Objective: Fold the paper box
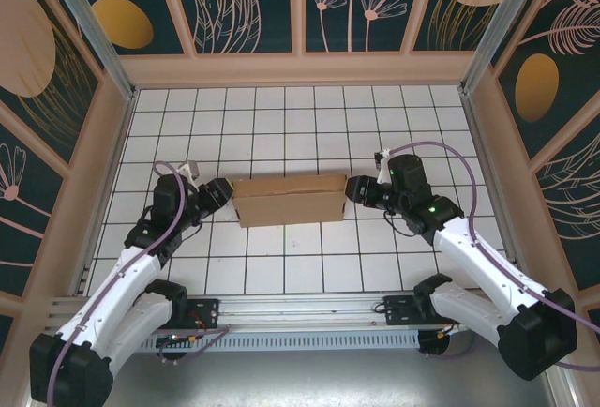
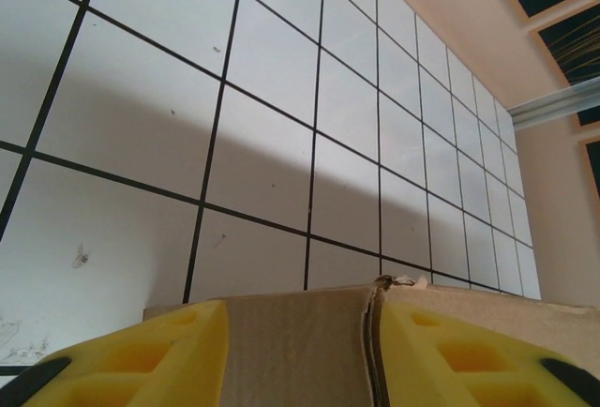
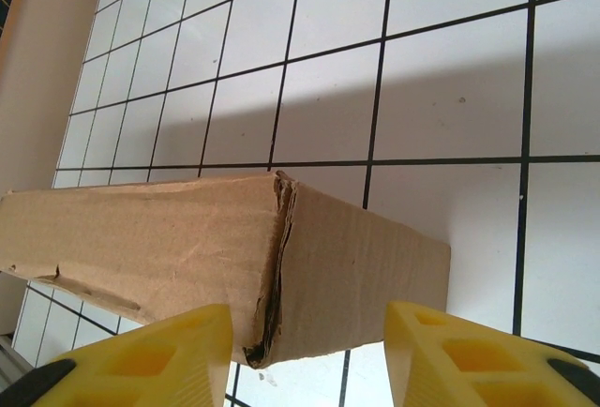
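- The left gripper (image 2: pixel 302 321) is part open, its yellow fingers (image 2: pixel 141 351) either side of a split seam in the paper box (image 1: pixel 291 201) just ahead.
- The right gripper (image 3: pixel 307 318) is just as far open, facing a torn box corner.
- The box lies between both claws on the tiled table (image 1: pixel 281 276).
- Likely step: squaring the ends. The next move calls for even inward pressure that spares the seams.

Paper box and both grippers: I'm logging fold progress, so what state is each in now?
paper box, partly folded, walls raised, one corner crease frayed.
left gripper, open, straddling the box's left end.
right gripper, open, straddling the box's right-end corner.
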Tool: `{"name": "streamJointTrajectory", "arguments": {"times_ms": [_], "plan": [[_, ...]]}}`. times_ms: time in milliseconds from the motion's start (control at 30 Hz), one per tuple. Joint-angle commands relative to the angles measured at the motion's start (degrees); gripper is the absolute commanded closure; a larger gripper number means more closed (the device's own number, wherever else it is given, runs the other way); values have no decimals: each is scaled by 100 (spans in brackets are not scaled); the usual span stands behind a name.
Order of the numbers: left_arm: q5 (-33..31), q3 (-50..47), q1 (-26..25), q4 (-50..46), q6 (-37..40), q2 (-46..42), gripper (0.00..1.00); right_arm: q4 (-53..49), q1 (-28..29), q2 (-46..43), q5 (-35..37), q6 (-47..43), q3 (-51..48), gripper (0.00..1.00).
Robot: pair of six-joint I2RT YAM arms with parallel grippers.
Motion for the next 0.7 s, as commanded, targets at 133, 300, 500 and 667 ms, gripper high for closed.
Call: {"name": "streamJointTrajectory", "arguments": {"times_ms": [133, 300, 500, 667], "plan": [[435, 90, -39, 11, 62, -160, 53, 27, -41, 23, -57, -215, 160, 53], [782, -442, -37, 412, -303, -410, 52, 132, -40, 129, -153, -262, 118, 53], [596, -194, -40, 95, -84, -541, 51, 182, -41, 234, -224, -253, 72, 53], [757, -203, -39, 202, -121, -555, 49, 117, -40, 205, -215, -288, 124, 53]]}}
